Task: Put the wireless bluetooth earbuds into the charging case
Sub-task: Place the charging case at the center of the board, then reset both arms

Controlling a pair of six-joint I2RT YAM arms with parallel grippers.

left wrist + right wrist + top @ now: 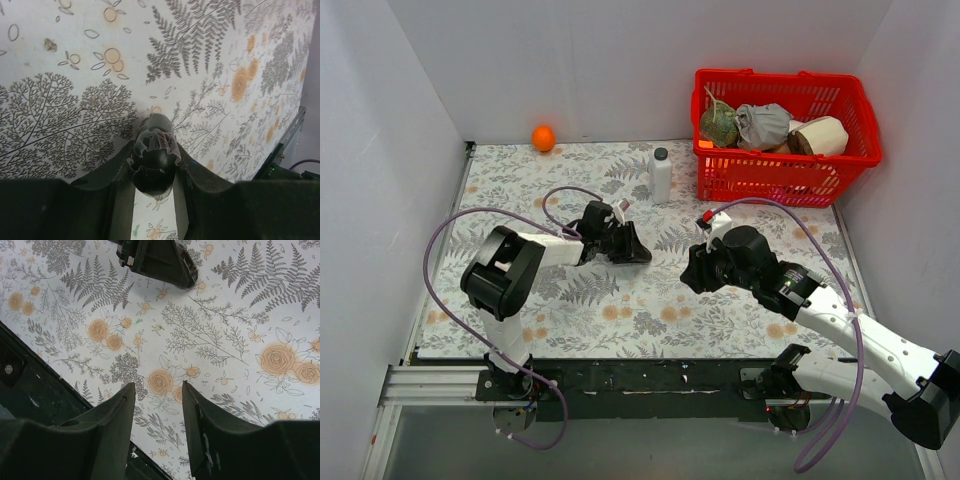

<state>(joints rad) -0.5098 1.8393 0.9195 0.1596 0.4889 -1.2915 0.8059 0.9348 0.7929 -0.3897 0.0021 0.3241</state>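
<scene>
My left gripper (636,250) rests low over the floral cloth left of the middle. In the left wrist view it (154,167) is shut on a glossy black pebble-shaped charging case (154,150) with a lid seam and torn clear film on its top. The case looks closed. My right gripper (691,272) hovers above the cloth to the right of it. In the right wrist view it (159,386) is open and empty. That view also shows the left gripper (157,260) at its top edge. No earbuds show in any view.
A red basket (782,176) holding wrapped items stands at the back right. A white bottle (661,175) stands just left of it. An orange (544,137) lies at the back left wall. A black rail (650,378) runs along the near edge.
</scene>
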